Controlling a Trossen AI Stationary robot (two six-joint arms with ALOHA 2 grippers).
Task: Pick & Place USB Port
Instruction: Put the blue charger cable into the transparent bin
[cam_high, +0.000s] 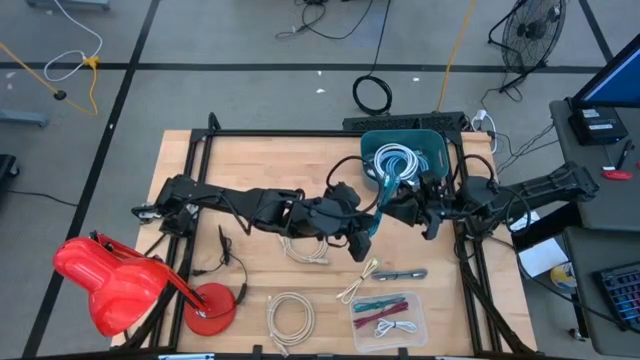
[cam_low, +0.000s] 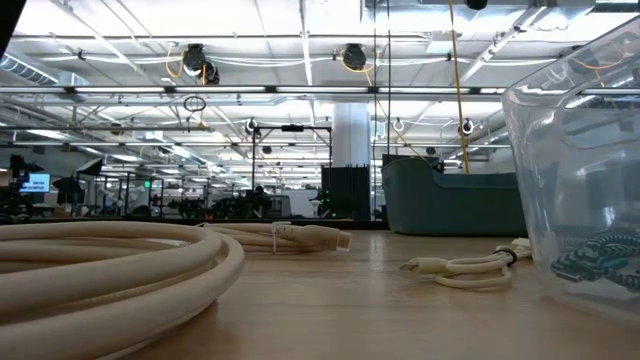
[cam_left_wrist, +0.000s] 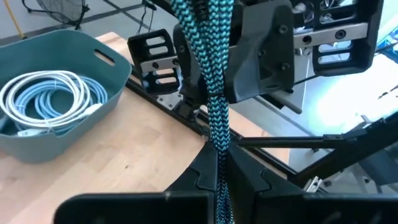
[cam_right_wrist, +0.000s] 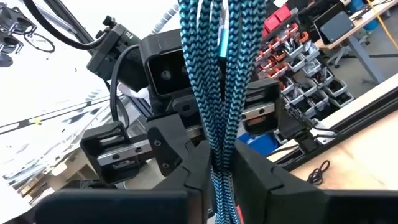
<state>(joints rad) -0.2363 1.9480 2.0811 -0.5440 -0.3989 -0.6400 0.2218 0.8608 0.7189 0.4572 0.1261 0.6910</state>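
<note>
No lettering, label, brand, number or sign can be read in any of the four views; small marks on distant room equipment and screens are too small and blurred to make out.

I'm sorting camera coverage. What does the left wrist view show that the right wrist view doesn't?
Only the left wrist view shows the teal plastic bin holding a coiled pale-blue cable. Only the right wrist view shows the room's red-and-black parts racks. Both show the teal-and-black braided cable, pinched by the left gripper and right gripper.
</note>
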